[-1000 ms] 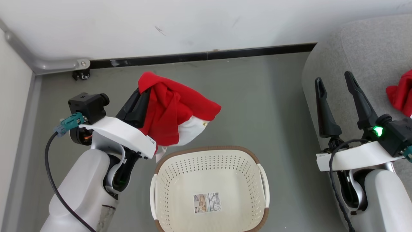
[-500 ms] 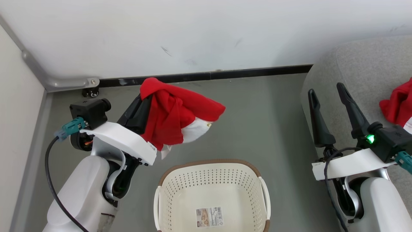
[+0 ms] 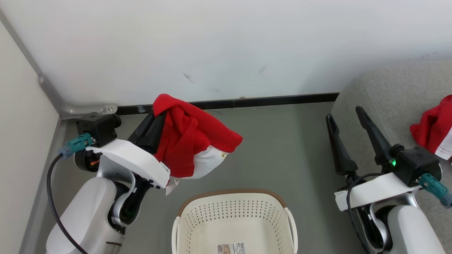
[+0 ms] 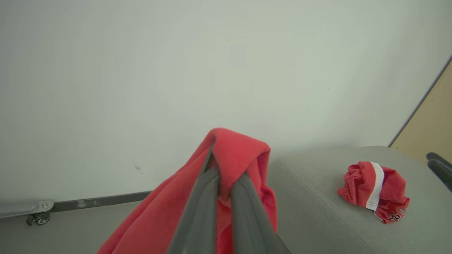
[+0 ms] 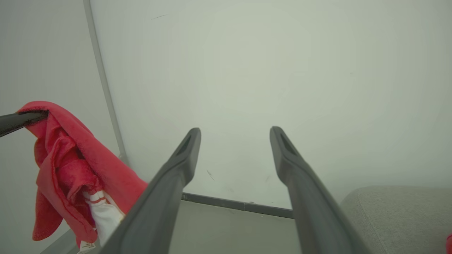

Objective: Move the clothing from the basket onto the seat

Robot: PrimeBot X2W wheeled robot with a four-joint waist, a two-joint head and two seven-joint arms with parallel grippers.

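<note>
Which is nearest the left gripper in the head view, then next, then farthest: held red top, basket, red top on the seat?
1. Held red top: pinched in the left gripper itself.
2. Basket: on the floor, lower right of it.
3. Red top on the seat: far right.

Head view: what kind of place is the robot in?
Likely a corner of a plain indoor room, perhaps a test space arranged like a home: bare white wall, grey floor, a grey upholstered seat and a laundry basket.
</note>
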